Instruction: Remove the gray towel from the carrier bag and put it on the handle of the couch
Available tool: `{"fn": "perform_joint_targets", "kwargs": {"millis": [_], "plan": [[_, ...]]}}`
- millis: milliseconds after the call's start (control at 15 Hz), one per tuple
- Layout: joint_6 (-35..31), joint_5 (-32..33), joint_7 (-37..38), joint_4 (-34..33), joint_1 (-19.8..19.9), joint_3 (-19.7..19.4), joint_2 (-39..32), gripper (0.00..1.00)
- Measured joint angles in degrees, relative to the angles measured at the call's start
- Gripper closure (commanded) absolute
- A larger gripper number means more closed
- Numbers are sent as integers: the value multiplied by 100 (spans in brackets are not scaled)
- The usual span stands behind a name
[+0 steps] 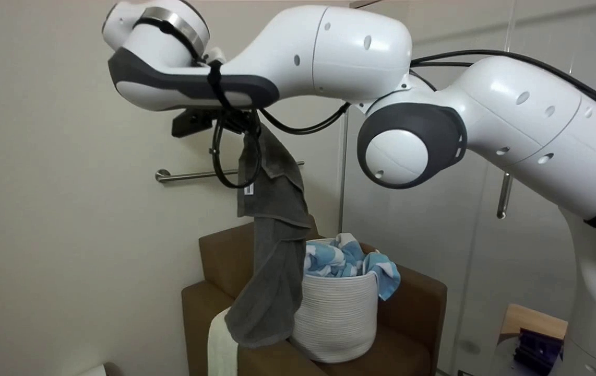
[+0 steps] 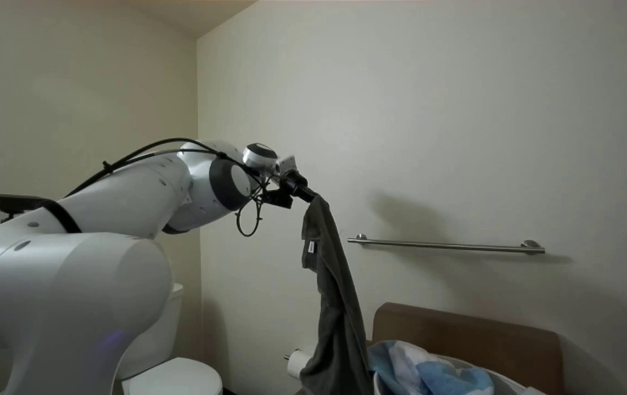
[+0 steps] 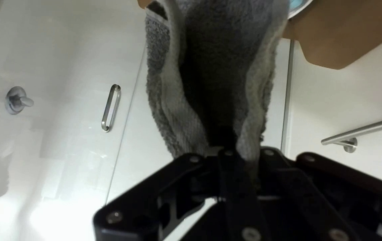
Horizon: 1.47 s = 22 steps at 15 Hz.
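My gripper is shut on the top of the gray towel; its fingertips show in the wrist view (image 3: pixel 231 154) and in an exterior view (image 2: pixel 312 195). The gray towel (image 1: pixel 277 250) hangs down long and loose, outside the bag. Its lower end overlaps the near brown armrest (image 1: pixel 201 297), the handle of the couch; I cannot tell whether they touch. The towel also shows in an exterior view (image 2: pixel 341 312) and fills the upper wrist view (image 3: pixel 224 67). The white carrier bag (image 1: pixel 337 318) stands upright on the seat of the couch (image 1: pixel 227 250).
Blue-and-white cloths (image 1: pixel 350 258) fill the bag, one hanging over its rim. A pale cream cloth (image 1: pixel 222 344) drapes over the near armrest. A metal grab bar (image 2: pixel 445 245) is on the wall behind. A toilet (image 2: pixel 176 378) and a paper roll (image 2: pixel 297 363) stand beyond the arm.
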State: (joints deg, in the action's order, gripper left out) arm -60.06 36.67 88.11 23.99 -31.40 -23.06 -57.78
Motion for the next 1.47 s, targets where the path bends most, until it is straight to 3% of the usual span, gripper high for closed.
{"fn": "perform_joint_targets", "kwargs": {"millis": [400, 1067, 1133, 1267, 1467], "plan": [[-89, -211, -339, -90, 265, 399, -510, 92], [-1523, -1078, -594, -221, 41, 1631, -1712, 94], [-1630, -1106, -672, -221, -3, 1760, -1817, 68], [-1707, -1384, -914, -302, -102, 1804, -2059, 65], [-1916, -1756, -1394, -300, -113, 1825, -2237, 47]]}}
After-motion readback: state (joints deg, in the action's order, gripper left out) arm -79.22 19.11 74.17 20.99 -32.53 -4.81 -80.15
